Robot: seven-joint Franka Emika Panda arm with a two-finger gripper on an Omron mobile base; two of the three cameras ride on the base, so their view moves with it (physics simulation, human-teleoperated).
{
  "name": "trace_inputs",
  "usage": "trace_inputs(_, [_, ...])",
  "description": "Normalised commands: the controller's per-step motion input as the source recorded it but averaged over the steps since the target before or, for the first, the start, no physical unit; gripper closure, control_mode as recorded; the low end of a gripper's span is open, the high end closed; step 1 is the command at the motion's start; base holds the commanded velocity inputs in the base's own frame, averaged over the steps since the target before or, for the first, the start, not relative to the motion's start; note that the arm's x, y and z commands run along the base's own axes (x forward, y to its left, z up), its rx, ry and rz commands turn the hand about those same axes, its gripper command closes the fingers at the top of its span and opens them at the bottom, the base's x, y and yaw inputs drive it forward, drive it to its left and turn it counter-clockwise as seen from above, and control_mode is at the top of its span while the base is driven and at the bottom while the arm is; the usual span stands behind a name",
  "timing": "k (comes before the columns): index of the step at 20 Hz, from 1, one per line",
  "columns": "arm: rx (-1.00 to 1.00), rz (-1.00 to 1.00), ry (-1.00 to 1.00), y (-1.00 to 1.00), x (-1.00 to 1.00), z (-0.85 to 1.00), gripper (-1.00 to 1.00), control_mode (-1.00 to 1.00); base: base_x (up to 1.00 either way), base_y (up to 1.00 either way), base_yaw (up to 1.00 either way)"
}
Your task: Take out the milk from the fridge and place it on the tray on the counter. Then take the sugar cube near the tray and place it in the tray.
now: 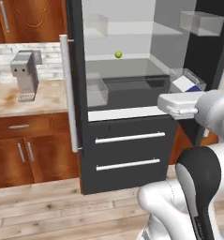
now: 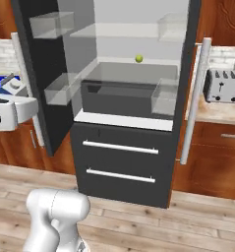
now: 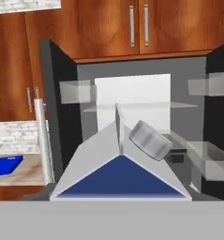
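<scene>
Because I want the milk (image 3: 120, 176) on the blue tray (image 3: 6, 165) over on the counter (image 3: 19, 174), my gripper (image 1: 179, 104) holds the carton tight between its fingers, outside the open fridge (image 1: 127, 140) by its door.

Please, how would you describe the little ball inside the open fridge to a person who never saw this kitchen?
Find the tall dark-framed fridge standing open between the wooden cabinets. On its pale grey shelf, just above the dark grey drawer, lies a small yellow-green ball. It is round and brightly coloured, while its neighbours are grey or clear.
</scene>
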Motion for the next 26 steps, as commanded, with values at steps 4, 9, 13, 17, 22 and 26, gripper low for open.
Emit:
trace_inputs(4, [0.0, 0.0, 0.0, 0.0, 0.0, 0.0, 1.0, 1.0, -0.23, 1.0, 0.02])
trace_inputs(9, [0.0, 0.0, 0.0, 0.0, 0.0, 0.0, 1.0, 1.0, -0.21, 1.0, 0.04])
trace_inputs(13, [0.0, 0.0, 0.0, 0.0, 0.0, 0.0, 1.0, 1.0, -0.1, 1.0, 0.12])
trace_inputs(17, [0.0, 0.0, 0.0, 0.0, 0.0, 0.0, 1.0, 1.0, 0.87, 1.0, 0.19])
trace_inputs(22, [0.0, 0.0, 0.0, 0.0, 0.0, 0.0, 1.0, 1.0, 1.0, 1.0, 0.14])
trace_inputs(26, [0.0, 0.0, 0.0, 0.0, 0.0, 0.0, 1.0, 1.0, 1.0, 0.79, 0.02])
